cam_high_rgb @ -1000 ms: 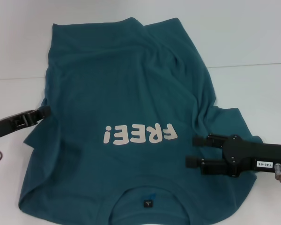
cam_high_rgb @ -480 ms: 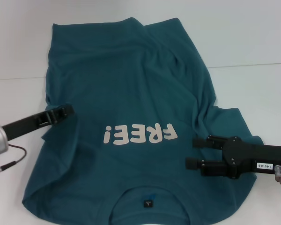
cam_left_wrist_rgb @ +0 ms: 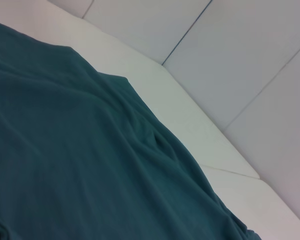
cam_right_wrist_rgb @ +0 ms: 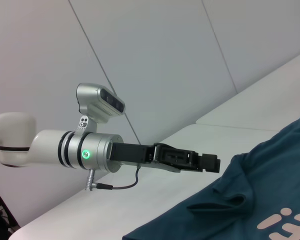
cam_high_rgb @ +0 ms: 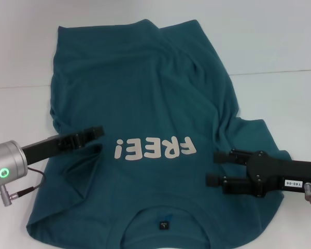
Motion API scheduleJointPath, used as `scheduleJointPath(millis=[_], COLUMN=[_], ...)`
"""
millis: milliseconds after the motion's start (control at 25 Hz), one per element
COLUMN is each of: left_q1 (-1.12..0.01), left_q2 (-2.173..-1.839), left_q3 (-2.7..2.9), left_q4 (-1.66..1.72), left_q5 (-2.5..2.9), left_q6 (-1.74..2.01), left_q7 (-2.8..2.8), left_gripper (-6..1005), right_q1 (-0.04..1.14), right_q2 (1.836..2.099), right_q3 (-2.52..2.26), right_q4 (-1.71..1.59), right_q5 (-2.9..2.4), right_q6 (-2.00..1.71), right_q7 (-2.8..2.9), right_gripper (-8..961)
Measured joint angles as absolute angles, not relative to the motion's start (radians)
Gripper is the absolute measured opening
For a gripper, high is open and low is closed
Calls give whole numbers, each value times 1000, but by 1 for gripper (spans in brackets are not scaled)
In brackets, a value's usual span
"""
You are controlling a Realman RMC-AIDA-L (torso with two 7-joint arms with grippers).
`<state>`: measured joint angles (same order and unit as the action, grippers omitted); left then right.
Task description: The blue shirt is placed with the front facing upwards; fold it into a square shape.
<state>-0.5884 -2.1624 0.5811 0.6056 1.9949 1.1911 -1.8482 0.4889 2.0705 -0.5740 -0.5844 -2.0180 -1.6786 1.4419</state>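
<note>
Our left tool [cam_high_rgb: 97,131] sits low over the blue shirt [cam_high_rgb: 145,104], its fingers starting to open by what looks like a raised fold of cloth. The shirt lies face up across the white surface [cam_high_rgb: 280,46], collar toward the near edge. Our right tool [cam_high_rgb: 213,167] hovers with fingers wide over the right sleeve. If that pinch is thin, the cloth could slip and bunch the fold.

one blue shirt [cam_high_rgb: 145,104], two tools
</note>
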Motion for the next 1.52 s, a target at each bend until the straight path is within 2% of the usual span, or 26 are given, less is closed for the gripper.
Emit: scheduleJointPath(millis=[320, 440, 840, 1520], left_q1=[-567, -557, -548, -536], left_q2=[-2161, -2161, -2163, -2160], left_q3=[578, 583, 603, 658], left_q4=[634, 644, 632, 635], left_q5=[1996, 2003, 2018, 2039], left_q6=[1161, 1116, 1021, 1039], left_q7=[-1845, -1848, -1843, -1841], left_gripper=[277, 518, 925, 920], right_q1=[494, 495, 494, 488], right_q2=[2071, 2071, 2072, 2069], right_q3=[-577, -578, -577, -571], right_q4=[-584, -584, -584, -584], right_q5=[-2016, -2015, -2016, -2017], right_q6=[-1680, -1679, -1683, -1684], right_q7=[1445, 1448, 1451, 1451], right_gripper=[887, 887, 887, 887])
